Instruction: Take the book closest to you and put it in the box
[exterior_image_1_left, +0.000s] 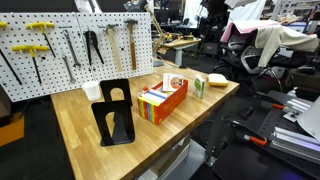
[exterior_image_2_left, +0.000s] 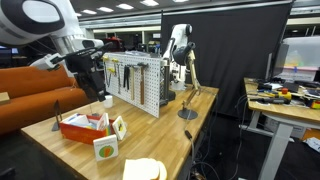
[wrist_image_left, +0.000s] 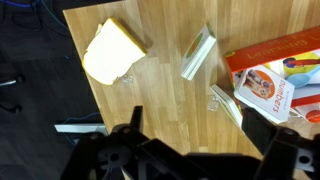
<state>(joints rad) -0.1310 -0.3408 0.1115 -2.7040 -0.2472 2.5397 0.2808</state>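
The green book stands on edge on the wooden table between the box and a pale yellow sandwich. It shows in both exterior views (exterior_image_1_left: 199, 86) (exterior_image_2_left: 105, 150) and, from above, in the wrist view (wrist_image_left: 198, 52). The orange-red box (exterior_image_1_left: 164, 103) (exterior_image_2_left: 76, 130) (wrist_image_left: 262, 53) holds book spines and a white-covered picture book (wrist_image_left: 270, 85). My gripper (wrist_image_left: 197, 125) (exterior_image_2_left: 97, 85) is open and empty. It hangs well above the table, over bare wood near the green book and the box end.
A flat pale yellow sandwich (exterior_image_1_left: 216, 80) (wrist_image_left: 112, 50) lies near the table's corner. Another thin book (wrist_image_left: 228, 103) stands against the box end. A black bookend stand (exterior_image_1_left: 115, 118) stands behind the box. A tool pegboard (exterior_image_1_left: 60, 50) lines one table edge.
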